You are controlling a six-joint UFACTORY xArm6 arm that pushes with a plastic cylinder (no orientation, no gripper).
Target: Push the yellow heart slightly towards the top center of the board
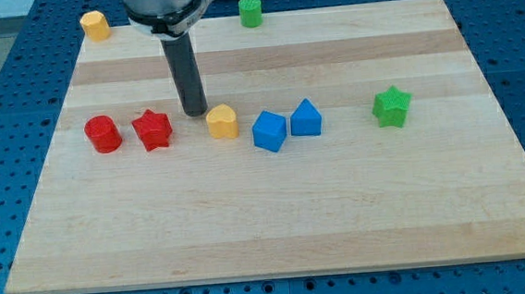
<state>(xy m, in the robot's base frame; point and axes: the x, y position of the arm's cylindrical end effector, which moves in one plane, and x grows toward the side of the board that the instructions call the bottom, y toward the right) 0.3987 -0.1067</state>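
Observation:
The yellow heart (223, 122) lies on the wooden board (276, 211), left of the middle. My tip (194, 112) rests on the board just to the heart's upper left, a small gap apart, between the heart and the red star (153, 129). The dark rod rises from the tip toward the view's top.
A red cylinder (103, 134) sits left of the red star. A blue cube (269, 131) and a blue triangular block (305, 118) lie right of the heart. A green star (391, 106) is at the right. A yellow block (95, 25) and a green cylinder (250, 11) sit at the top edge.

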